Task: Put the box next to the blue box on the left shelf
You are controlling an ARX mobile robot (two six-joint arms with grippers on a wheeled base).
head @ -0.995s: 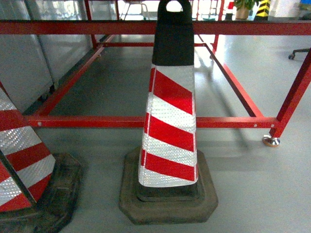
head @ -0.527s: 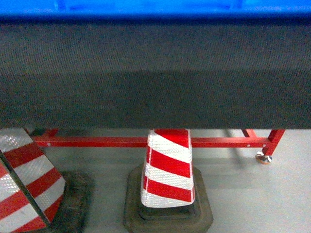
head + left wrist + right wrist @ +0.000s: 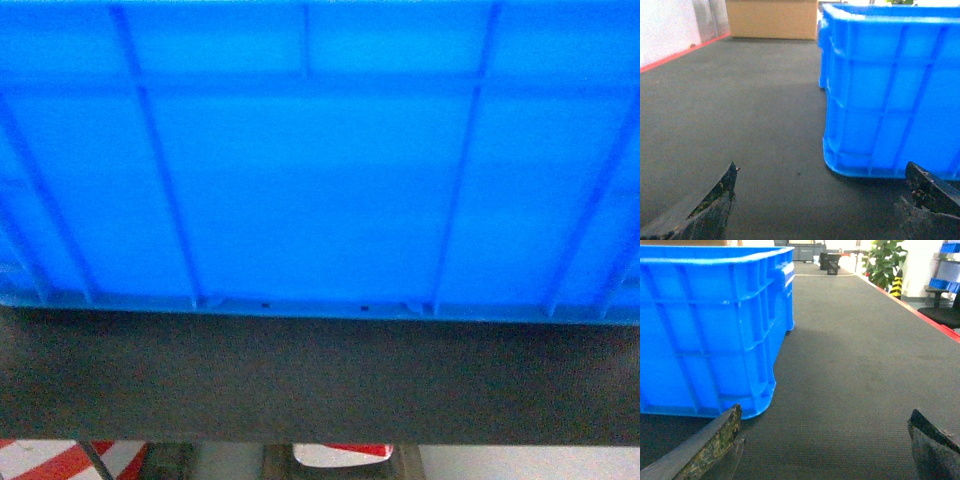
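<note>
The blue box [image 3: 320, 160] sits on the dark counter [image 3: 855, 365] (ribbed wall close up); both claws [image 3: 822, 200] [image 3: 832, 440] gape, released, holding nothing.

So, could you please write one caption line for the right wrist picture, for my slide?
Open right pincer low over the dark mat, with the blue ribbed box standing on it at left.
</note>
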